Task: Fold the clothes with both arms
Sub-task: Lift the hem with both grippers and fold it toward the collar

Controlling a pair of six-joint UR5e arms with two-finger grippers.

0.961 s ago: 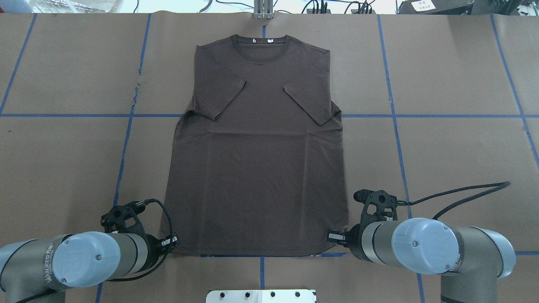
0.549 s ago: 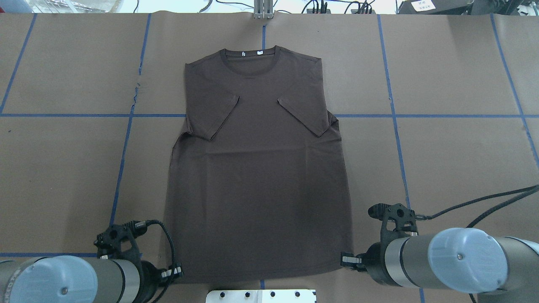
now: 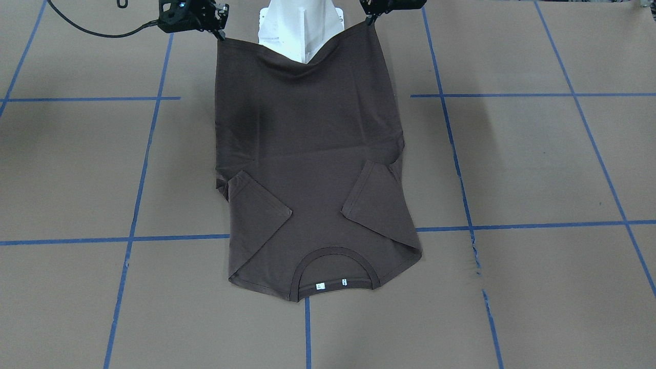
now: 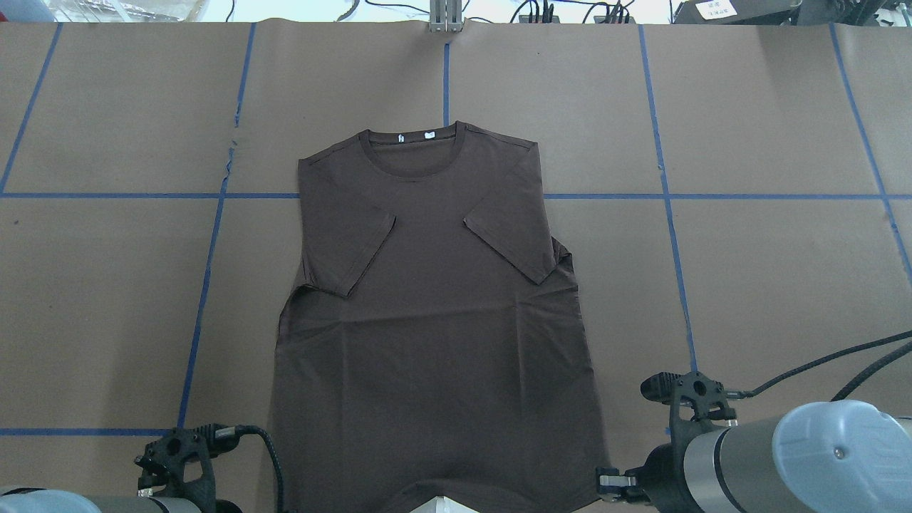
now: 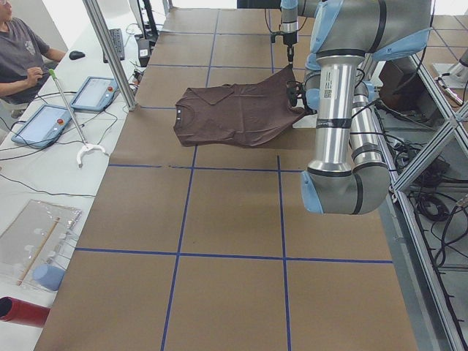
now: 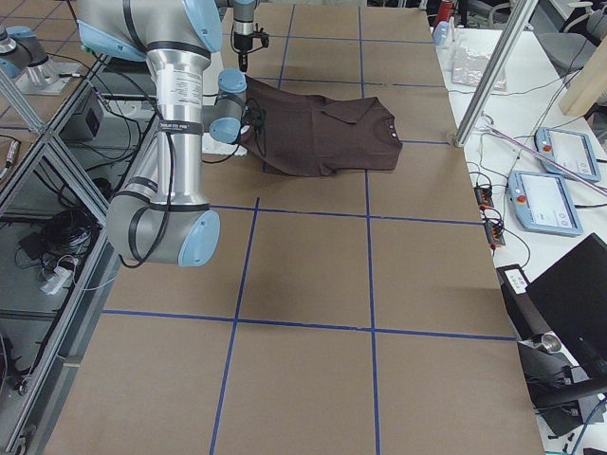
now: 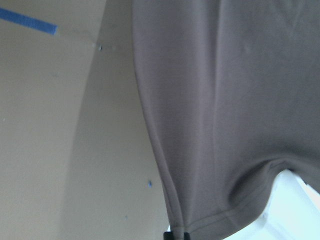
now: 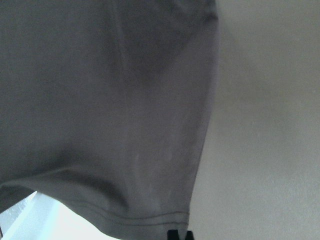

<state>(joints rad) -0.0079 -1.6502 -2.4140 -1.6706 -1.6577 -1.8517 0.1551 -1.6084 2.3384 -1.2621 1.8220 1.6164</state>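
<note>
We hold the brown T-shirt (image 4: 427, 320) by its hem, with the collar end flat on the table (image 4: 784, 271).
Its white neck tags (image 3: 320, 286) are too small for us to read. Our left gripper (image 3: 370, 19) and right gripper (image 3: 220, 32) each pinch a hem corner. Since a second ago, we have dragged the shirt nearer the robot. The front view shows the lifted hem sagging over the white pedestal (image 3: 302, 31); the overhead view cuts most of that off.
</note>
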